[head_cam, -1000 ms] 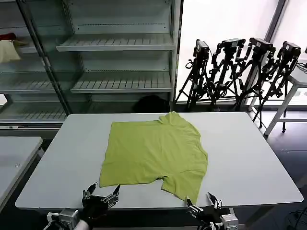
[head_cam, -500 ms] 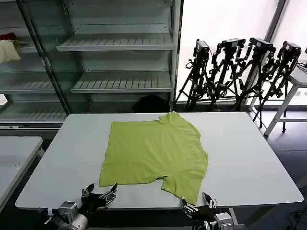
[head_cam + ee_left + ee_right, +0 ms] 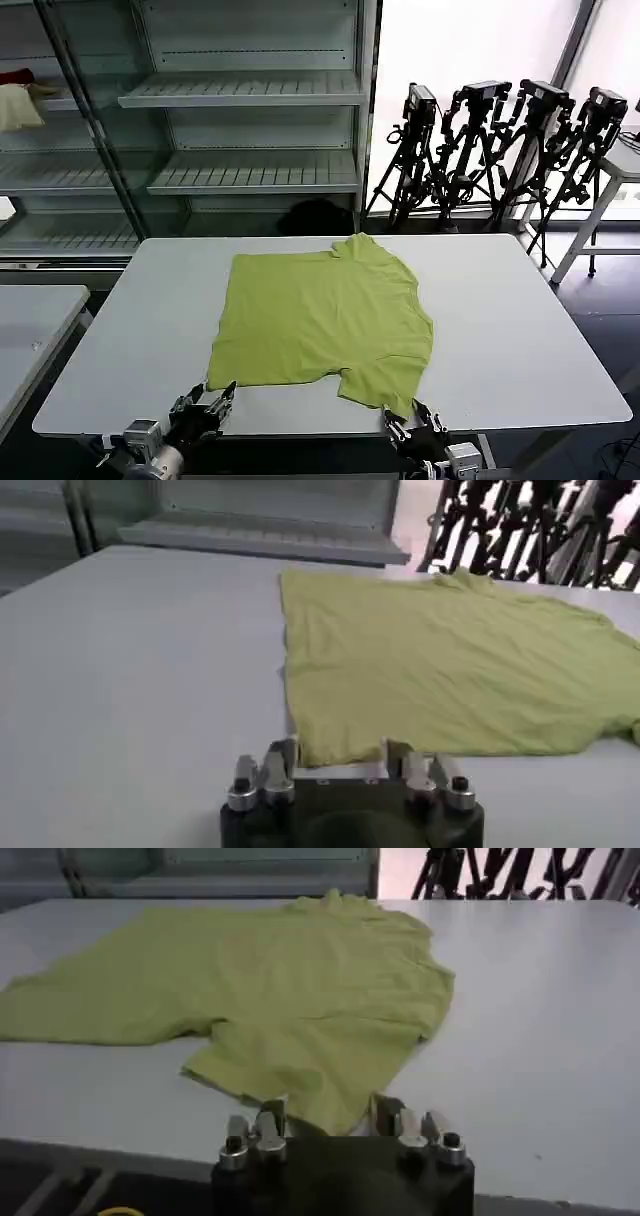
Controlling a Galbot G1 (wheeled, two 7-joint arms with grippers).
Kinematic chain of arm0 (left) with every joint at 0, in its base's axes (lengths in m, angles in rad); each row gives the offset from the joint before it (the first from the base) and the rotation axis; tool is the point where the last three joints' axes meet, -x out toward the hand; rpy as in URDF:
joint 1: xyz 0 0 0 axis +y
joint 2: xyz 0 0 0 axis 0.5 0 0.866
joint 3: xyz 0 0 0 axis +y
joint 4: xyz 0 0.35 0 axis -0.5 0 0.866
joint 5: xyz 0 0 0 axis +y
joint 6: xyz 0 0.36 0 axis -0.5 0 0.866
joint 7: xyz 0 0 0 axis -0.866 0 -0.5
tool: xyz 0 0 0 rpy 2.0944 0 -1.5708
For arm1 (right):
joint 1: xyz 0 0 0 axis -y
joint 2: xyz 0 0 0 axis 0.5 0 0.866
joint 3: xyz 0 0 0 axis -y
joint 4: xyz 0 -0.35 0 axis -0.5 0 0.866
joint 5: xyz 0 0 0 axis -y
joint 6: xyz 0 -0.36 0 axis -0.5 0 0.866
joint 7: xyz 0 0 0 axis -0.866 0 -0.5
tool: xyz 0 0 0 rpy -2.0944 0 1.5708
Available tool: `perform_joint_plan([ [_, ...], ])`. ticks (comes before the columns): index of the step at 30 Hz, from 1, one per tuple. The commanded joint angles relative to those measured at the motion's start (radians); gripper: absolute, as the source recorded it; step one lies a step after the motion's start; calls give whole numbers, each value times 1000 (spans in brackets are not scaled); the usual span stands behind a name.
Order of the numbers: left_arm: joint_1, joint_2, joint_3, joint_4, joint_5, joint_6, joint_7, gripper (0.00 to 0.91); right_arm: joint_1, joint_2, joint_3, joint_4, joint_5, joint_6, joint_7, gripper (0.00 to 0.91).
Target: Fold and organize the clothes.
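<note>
Looking down from the head view, the T-shirt (image 3: 325,318) lay flat and unfolded mid-table (image 3: 520,330), with the left gripper (image 3: 203,408) and right gripper (image 3: 413,424) low at the near edge. In the left wrist view the left gripper's (image 3: 338,761) fingers stood apart, framing the hem corner. The right wrist view showed the right gripper (image 3: 325,1116) likewise spread around the sleeve tip. A shallow pinch might have caught one layer only, skewing the fold.

Grey table (image 3: 520,330), empty metal shelving (image 3: 240,90) behind, bright window (image 3: 470,40), black tripods (image 3: 500,140) at rt
</note>
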Motion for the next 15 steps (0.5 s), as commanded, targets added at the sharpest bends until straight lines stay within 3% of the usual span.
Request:
perform_joint_plan([
  [1, 0, 3, -1, 11, -3, -1, 6, 20, 3, 1, -2, -3, -5, -4, 1, 0],
  [15, -7, 11, -9, -42, 7, -50, 12, 10, 55, 20, 29, 40, -82, -3, 11, 0],
])
